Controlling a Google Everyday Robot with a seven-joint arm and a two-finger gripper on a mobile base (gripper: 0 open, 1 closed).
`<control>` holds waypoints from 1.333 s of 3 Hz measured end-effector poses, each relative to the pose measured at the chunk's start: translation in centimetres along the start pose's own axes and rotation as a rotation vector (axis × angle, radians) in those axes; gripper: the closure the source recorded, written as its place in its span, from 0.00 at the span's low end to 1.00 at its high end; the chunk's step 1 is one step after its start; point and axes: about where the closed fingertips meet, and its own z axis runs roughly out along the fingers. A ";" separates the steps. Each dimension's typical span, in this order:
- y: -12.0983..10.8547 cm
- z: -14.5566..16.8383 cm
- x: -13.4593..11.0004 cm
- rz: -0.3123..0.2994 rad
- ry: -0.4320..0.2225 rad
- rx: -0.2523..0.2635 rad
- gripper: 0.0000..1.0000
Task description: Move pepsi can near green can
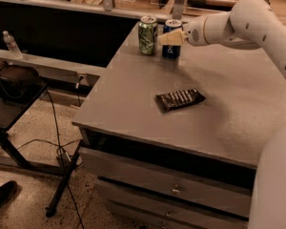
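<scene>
The pepsi can (172, 50), dark blue with a silver top, stands upright at the far edge of the grey table (133, 109). The green can (147, 35), mottled green and white, stands upright just to its left, with a small gap between them. My gripper (168, 38), cream-tipped on a white arm reaching in from the right, sits across the front of the pepsi can at mid height and covers part of its label. The pepsi can's top shows above it.
A dark snack packet (179, 99) lies flat mid-table. Drawers (171, 190) run under the table's front edge. To the left are a lower black stand (14, 94), cables, a water bottle (10, 43) on a ledge, and a railing behind the cans.
</scene>
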 end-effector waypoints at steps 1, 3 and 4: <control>0.1 0.2 0.0 0.000 0.001 -0.003 0.00; -1.0 -6.0 -4.2 -0.119 -0.076 -0.050 0.00; -0.7 -10.4 -6.0 -0.212 -0.063 -0.079 0.00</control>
